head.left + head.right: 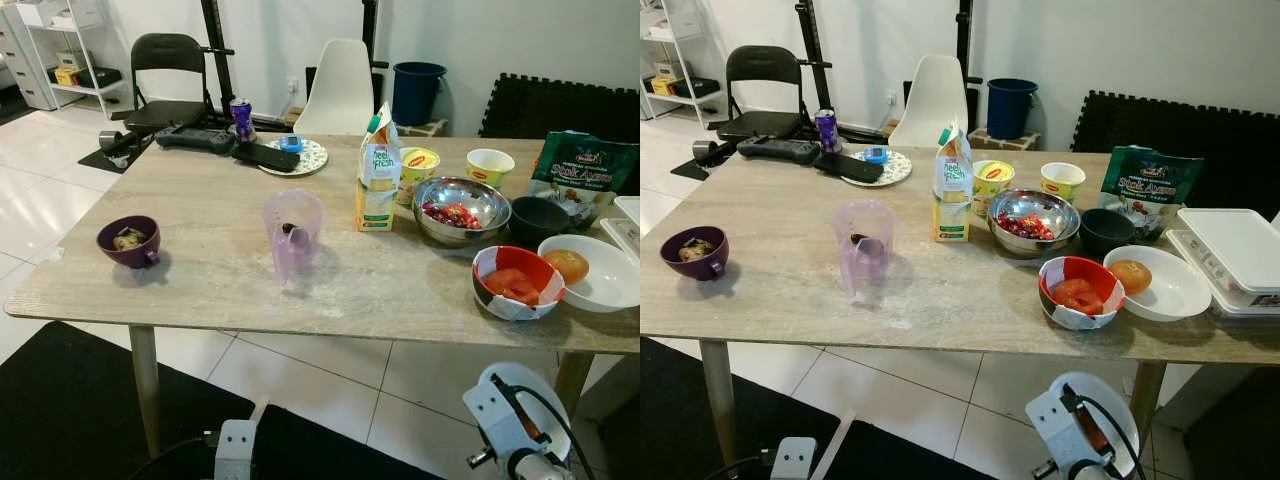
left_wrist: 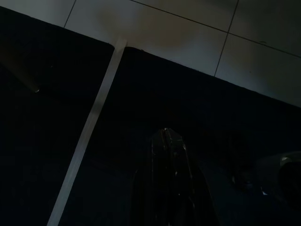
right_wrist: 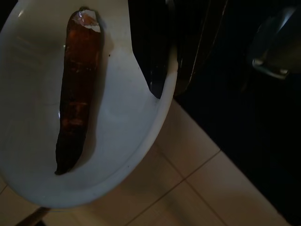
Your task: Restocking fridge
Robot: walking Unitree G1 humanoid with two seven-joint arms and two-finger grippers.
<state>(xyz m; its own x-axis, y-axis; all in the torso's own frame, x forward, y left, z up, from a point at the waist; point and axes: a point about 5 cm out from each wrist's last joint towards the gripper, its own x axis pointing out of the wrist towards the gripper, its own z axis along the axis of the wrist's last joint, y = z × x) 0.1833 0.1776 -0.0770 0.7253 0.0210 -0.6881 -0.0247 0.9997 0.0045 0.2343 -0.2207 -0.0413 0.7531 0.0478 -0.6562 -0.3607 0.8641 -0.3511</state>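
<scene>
- The wooden worktop (image 1: 200, 200) stood on white floor tiles, with black mats under its near edge.
- A white lidded container (image 1: 1238, 245) sat at the worktop's far right edge.
- A green snack bag (image 1: 1150, 190) stood behind a small black bowl (image 1: 1106, 230).
- The steel bowl (image 1: 462, 208) of red pieces sat beside the upright juice carton (image 1: 378, 172), two yellow cups behind them.
- A white plate (image 1: 612, 275) carried an orange, touching the red bowl (image 1: 514, 282) of tomatoes.
- A clear lilac jug (image 1: 292, 232) stood mid-worktop; a purple cup (image 1: 130, 241) sat well apart at the left.
- The right hand (image 3: 162, 70) hung below the worktop's edge, pinching the rim of a white plate (image 3: 117, 155) bearing a long dark-orange carrot-like vegetable (image 3: 75, 89).
- The left hand (image 2: 171, 188) hung idle over the black mat; its fingers lay close together.
</scene>
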